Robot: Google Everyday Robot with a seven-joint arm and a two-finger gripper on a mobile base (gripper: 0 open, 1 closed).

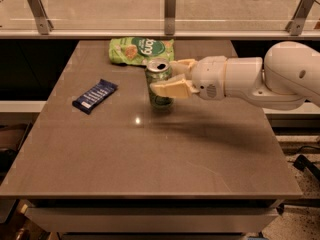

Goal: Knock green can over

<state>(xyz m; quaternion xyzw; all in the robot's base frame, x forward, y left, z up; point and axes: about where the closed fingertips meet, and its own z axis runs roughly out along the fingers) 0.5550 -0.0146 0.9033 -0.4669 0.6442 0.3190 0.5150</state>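
The table (150, 169) runs from its near edge away from me as a plain brown top, with a small bright glint of light near its middle. Left of the middle lies a dark blue bar (95, 96), flat and turned at a slant, well apart from everything else.

The can (159, 102) is held upright just off the table, a little beyond the table's centre, its silver top showing. My gripper (163, 75) is right at it, reaching in from the right at about the can's upper half. Its fingers (172, 88) are spread roughly as wide as the can, which sits between them. One finger crosses the can's near side and the other lies behind its far right edge, by the rim. Both fingers press on the metal. My arm (280, 76) stretches level over the right side of the table and casts a soft shadow on the top below it.

Just beyond the can lies a flat green bag (141, 49), near the table's far edge. Behind that runs a glass rail (100, 9) on metal posts (170, 6).
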